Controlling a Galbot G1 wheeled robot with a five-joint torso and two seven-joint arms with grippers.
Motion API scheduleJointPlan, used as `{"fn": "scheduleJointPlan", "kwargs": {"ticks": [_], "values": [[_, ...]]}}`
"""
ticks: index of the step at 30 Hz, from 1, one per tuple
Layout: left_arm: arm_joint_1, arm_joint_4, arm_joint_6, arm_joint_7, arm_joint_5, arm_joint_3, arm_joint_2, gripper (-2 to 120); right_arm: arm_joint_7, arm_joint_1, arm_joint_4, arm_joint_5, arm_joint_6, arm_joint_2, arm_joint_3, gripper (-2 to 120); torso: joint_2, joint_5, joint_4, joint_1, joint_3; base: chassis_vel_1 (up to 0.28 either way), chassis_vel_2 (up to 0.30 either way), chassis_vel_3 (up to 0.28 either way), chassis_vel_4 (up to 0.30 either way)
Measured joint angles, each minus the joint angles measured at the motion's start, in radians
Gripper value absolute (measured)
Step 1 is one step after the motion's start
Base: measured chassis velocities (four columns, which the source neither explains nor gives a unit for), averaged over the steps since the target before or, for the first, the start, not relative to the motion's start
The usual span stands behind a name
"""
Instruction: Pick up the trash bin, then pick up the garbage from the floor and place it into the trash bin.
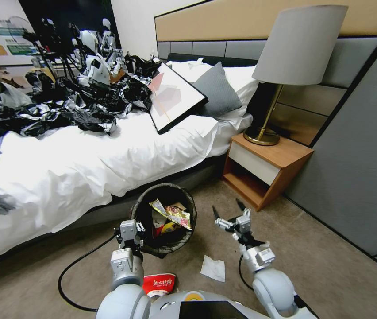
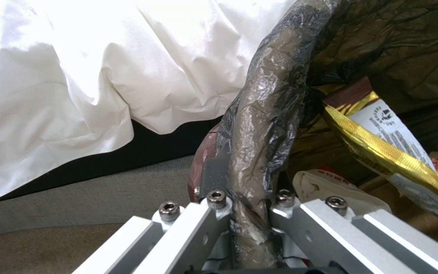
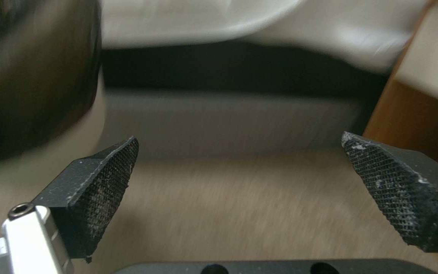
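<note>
Your left gripper [image 2: 247, 213] has its jaws clamped on the bin [image 1: 164, 219] rim; wrappers [image 1: 173, 213] lie inside. Your right gripper [image 3: 239, 190] hangs beside it, jaws wide and apparently empty. A tissue [image 1: 213, 268] lies on the carpet [image 1: 330, 266] just in front of you.

The room is lit evenly and pretty brightly from overhead, with soft shadows left under the bed [image 1: 86, 168] and inside the nightstand [image 1: 263, 170], and lines get bent at the head view's edges. The white sheet [image 2: 51, 87] is blown out by glare in the left wrist view, while the bin liner [image 2: 264, 125] is kept sharp. Everything past the crisp finger pads [image 3: 102, 190] is smeared by blur in the right wrist view.
</note>
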Motion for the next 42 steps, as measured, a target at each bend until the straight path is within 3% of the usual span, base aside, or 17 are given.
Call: {"fn": "scheduleJointPlan", "kwargs": {"ticks": [4,15,27,42], "values": [[0.0,0.0,0.0,0.0,0.0,0.0,0.0,0,-0.031,0.01,-0.045,0.05,-0.057,-0.064,-0.024,100,0.0,0.0001,0.0,0.0,0.0,0.0,0.0,0.0,0.0],[0.0,0.0,0.0,0.0,0.0,0.0,0.0,0,-0.098,0.027,-0.156,0.107,-0.117,-0.116,-0.055,100,0.0,0.0,-0.0002,0.0,0.0,0.0,0.0,0.0,0.0],[0.0,0.0,0.0,0.0,0.0,0.0,0.0,0,-0.152,0.095,-0.291,0.101,-0.164,-0.119,-0.088,100,0.0,0.0,-0.0001,0.0,0.0,0.0,0.0,0.0,0.0],[0.0,0.0,0.0,0.0,0.0,0.0,0.0,0,-0.368,0.185,-0.495,0.01,-0.099,-0.086,-0.098,100,0.0,-0.0001,-0.0001,0.0,0.0,0.0,0.0,0.0,0.0]]}}
